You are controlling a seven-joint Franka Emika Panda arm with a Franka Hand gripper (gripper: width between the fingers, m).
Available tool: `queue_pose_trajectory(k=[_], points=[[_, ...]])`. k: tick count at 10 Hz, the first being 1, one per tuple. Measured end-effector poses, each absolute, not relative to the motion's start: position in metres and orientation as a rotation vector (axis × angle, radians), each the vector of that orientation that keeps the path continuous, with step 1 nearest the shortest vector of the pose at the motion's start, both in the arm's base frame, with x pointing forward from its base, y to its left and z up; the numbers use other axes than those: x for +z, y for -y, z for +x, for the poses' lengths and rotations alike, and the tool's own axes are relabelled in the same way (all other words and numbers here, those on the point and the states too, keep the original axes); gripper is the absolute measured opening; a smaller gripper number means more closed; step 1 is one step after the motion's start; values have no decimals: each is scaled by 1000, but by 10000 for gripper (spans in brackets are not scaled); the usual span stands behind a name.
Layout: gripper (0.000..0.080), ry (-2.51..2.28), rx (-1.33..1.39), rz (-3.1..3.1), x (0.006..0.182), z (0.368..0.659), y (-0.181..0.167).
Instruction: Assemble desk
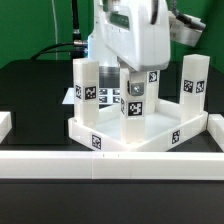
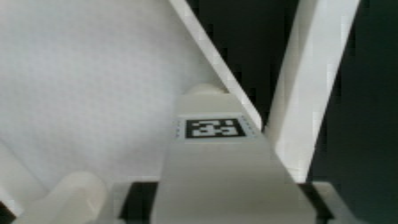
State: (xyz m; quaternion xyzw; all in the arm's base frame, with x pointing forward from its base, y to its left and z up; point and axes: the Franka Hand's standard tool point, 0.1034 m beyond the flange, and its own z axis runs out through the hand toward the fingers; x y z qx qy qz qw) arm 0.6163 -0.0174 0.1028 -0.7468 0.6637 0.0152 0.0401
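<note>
The white tray-like tabletop (image 1: 120, 135) lies at the middle of the table. One tagged white leg (image 1: 87, 85) stands upright at its corner on the exterior view's left, and another leg (image 1: 193, 82) at its corner on the right. My gripper (image 1: 134, 72) is shut on a third leg (image 1: 134, 100) and holds it upright at the tray's front corner. In the wrist view the held leg (image 2: 222, 160) runs between my two dark fingers (image 2: 146, 200), its tag facing the camera, above the tray floor (image 2: 89, 90) and close to the tray wall (image 2: 217, 60). My gripper (image 2: 231, 205) grips it near the upper end.
Long white border rails run along the front (image 1: 110, 165) and the exterior view's right (image 1: 214, 130), with a piece at the left (image 1: 5, 122). The marker board (image 1: 108, 95) lies behind the tray. A rail (image 2: 320, 70) shows beside the tray wall in the wrist view.
</note>
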Motion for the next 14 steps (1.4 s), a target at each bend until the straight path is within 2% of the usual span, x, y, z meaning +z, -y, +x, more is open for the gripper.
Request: queue_pose_trajectory(k=[4,5,6,7,8,14], points=[[289,-2292,63,-2025,102,617,15],[442,-2290,65,-2026,102,617,15],[442,-2277,65,-2041,102,617,15],[569,-2220,68,-2104,101,616,16],[633,-2142,92,-2187,101,614,19],[648,-1506,72,-2713,102,616,16]])
